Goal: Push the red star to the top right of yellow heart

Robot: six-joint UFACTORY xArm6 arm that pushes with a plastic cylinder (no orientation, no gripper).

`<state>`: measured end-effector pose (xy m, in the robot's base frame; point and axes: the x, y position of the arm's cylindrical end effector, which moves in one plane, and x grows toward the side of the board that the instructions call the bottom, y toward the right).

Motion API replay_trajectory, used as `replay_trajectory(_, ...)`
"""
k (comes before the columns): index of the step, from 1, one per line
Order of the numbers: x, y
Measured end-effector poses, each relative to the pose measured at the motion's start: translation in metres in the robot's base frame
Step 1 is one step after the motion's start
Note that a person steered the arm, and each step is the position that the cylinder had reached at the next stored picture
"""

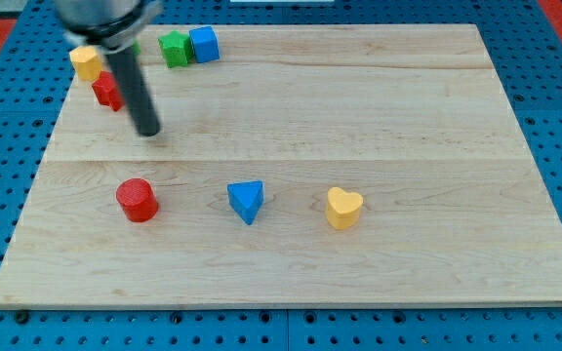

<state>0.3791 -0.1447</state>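
Observation:
The red star (105,92) lies near the board's top left corner, partly hidden behind my rod. The yellow heart (343,208) lies right of the board's middle, toward the view's bottom. My tip (148,131) rests on the board just below and to the right of the red star, far to the upper left of the yellow heart.
A yellow block (86,61) sits just above the red star. A green block (175,48) and a blue cube (204,44) stand at the top edge. A red cylinder (137,200) and a blue triangle (247,201) lie left of the heart. The wooden board (408,117) sits on a blue pegboard.

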Motion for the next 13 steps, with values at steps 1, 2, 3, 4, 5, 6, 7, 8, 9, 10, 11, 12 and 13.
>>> replay_trajectory(1, 0.041, -0.055)
replay_trajectory(2, 0.04, -0.159)
replay_trajectory(3, 0.027, -0.16)
replay_trajectory(4, -0.036, -0.157)
replay_trajectory(5, -0.044, -0.145)
replay_trajectory(6, -0.083, -0.067)
replay_trajectory(7, -0.013, -0.035)
replay_trajectory(8, 0.0, -0.031)
replay_trajectory(9, 0.013, -0.022)
replay_trajectory(10, 0.032, -0.051)
replay_trajectory(11, 0.022, -0.017)
replay_trajectory(12, 0.002, 0.071)
replay_trajectory(13, 0.0, 0.041)
